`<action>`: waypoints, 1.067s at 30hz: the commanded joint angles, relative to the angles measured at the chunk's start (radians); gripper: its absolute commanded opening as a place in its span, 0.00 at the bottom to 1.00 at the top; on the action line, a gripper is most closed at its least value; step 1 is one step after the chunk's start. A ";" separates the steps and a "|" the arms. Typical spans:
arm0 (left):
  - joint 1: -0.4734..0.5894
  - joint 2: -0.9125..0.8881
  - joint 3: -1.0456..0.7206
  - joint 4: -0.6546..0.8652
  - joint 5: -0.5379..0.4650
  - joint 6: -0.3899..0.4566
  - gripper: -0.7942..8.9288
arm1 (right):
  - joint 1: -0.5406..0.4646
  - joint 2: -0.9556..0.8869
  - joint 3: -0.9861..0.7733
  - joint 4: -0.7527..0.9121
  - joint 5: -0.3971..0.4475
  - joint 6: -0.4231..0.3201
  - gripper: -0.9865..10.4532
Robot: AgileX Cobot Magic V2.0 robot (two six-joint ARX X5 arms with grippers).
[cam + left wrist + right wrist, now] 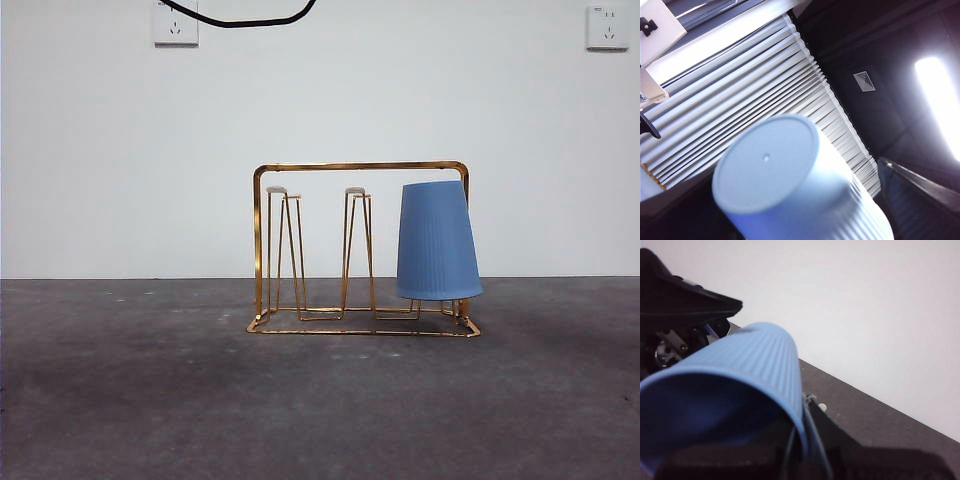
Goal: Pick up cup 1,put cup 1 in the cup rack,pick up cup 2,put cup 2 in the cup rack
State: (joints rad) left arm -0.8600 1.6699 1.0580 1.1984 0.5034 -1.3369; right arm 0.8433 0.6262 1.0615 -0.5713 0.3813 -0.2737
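The gold wire cup rack [360,166] stands mid-table in the front view. One blue ribbed cup [437,240] hangs upside down on its right-hand prong, and the other prongs are bare. Neither arm shows in that view. In the left wrist view a pale blue cup [790,185] fills the lower picture, its closed bottom toward the camera. It is held up toward the ceiling and is between the left gripper's open jaws. In the right wrist view my right gripper [802,442] is shut on the rim of a blue ribbed cup [740,370], whose open mouth faces the camera.
A black arm part [685,295] sits close behind the right-hand cup. Dark grey table [120,400] runs back to a white wall with two sockets [175,22]. A black cable [240,20] hangs at the top. Blinds [740,85] and a ceiling light [940,100] show above the left cup.
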 commanded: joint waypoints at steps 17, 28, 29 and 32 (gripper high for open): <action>0.002 0.002 -0.002 0.021 -0.005 0.011 0.27 | 0.001 0.035 -0.013 -0.037 0.000 0.009 0.08; 0.002 0.002 -0.002 0.021 0.021 0.031 0.07 | 0.001 0.037 -0.013 -0.036 0.000 0.021 0.12; 0.004 0.002 -0.002 0.021 0.021 0.037 0.07 | 0.001 0.037 -0.012 -0.037 0.000 0.021 0.16; 0.015 0.002 -0.002 0.021 0.021 0.037 0.08 | 0.001 0.037 -0.010 -0.040 0.000 0.040 0.23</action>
State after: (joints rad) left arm -0.8509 1.6695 1.0580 1.2037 0.5152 -1.3251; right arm 0.8440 0.6598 1.0615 -0.6178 0.3817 -0.2581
